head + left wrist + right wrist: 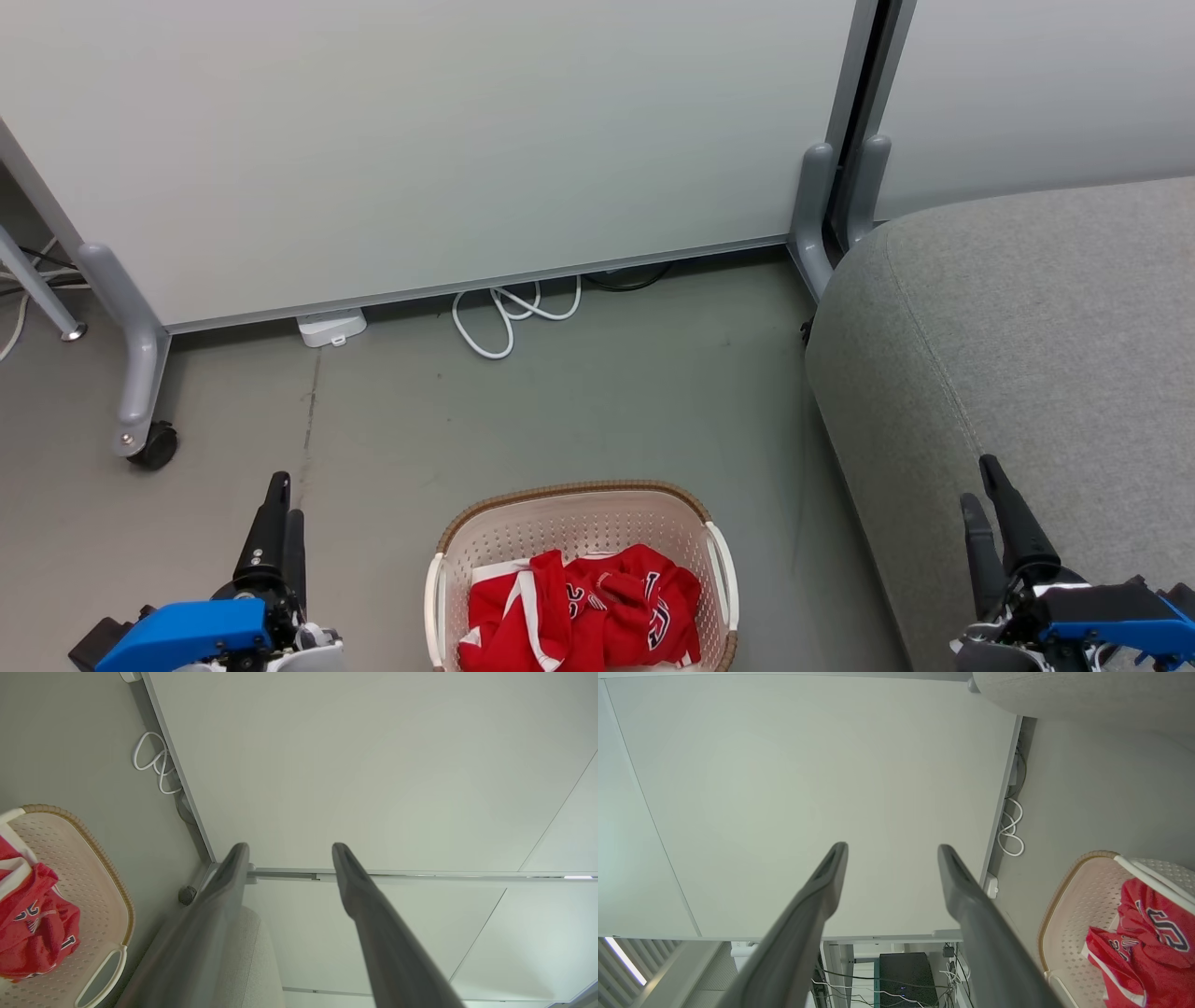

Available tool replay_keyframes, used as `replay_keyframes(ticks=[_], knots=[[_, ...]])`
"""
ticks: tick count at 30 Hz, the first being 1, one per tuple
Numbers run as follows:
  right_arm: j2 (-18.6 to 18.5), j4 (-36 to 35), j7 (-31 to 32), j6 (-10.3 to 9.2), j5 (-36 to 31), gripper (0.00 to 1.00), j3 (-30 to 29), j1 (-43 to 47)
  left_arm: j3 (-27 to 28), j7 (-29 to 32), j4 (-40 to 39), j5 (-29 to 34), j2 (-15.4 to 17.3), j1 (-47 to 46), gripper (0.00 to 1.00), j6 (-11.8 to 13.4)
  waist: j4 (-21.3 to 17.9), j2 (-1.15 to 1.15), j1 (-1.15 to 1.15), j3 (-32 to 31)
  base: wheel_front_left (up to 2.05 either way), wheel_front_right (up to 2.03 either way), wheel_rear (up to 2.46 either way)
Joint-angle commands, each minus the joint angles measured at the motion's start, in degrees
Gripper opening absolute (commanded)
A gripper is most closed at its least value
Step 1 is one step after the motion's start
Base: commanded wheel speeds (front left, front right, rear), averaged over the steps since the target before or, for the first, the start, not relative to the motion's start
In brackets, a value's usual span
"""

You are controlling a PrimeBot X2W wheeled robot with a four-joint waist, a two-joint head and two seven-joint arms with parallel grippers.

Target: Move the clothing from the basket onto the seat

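Observation:
The red clothing (583, 609) lies crumpled inside the cream basket (569, 523) on the floor at the bottom middle of the head view; white trim and dark lettering show. The grey seat (1027, 345) rises at the right. My left gripper (280, 495) hangs left of the basket, and my right gripper (980, 485) sits over the seat's front. Each wrist view shows its own fingers apart with nothing between them: left gripper (287, 851), right gripper (892, 851). The clothing (32, 924) and basket (100, 896) show at the left wrist view's left, and the clothing (1143, 947) and basket (1069, 900) at the right wrist view's lower right.
A pale partition panel (420, 140) on grey wheeled feet (140, 401) stands behind the basket. A white cable loop (509, 313) and a white power strip (329, 327) lie at its base. Bare grey floor (560, 411) lies between partition, basket and seat.

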Motion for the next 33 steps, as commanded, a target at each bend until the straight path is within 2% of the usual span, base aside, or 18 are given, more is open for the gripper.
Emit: replay_keyframes(ticks=[1, 15, 25, 33], knots=[[-0.3, -0.8, -0.9, 0.04, -2.5, 1.00, 0.2, -1.5, -0.7, -0.9, -0.8, 2.4, 0.4, -2.1, 1.00, 0.4, 0.0, 0.00, 0.00, 0.0, 0.00, 0.00, 0.00], [-0.4, -1.0, -4.2, 0.05, -18.0, 1.00, 0.8, -2.1, -3.3, -4.3, -1.3, 14.9, 0.5, -2.3, 1.00, 2.1, 0.2, 0.00, 0.00, 0.0, 0.00, 0.00, 0.00], [-0.5, -1.6, -6.5, 0.07, -31.9, 1.00, 1.6, -2.3, -4.8, -6.5, -2.0, 27.4, 0.6, -2.6, 1.00, 3.2, 0.4, 0.00, 0.00, 0.1, 0.00, 0.00, 0.00], [-0.5, -1.8, -8.1, 0.08, -40.5, 1.00, 2.1, -2.3, -6.0, -8.2, -1.8, 36.8, 0.6, -2.5, 1.00, 3.8, 0.5, 0.00, 0.00, 0.1, 0.00, 0.00, 0.00]])
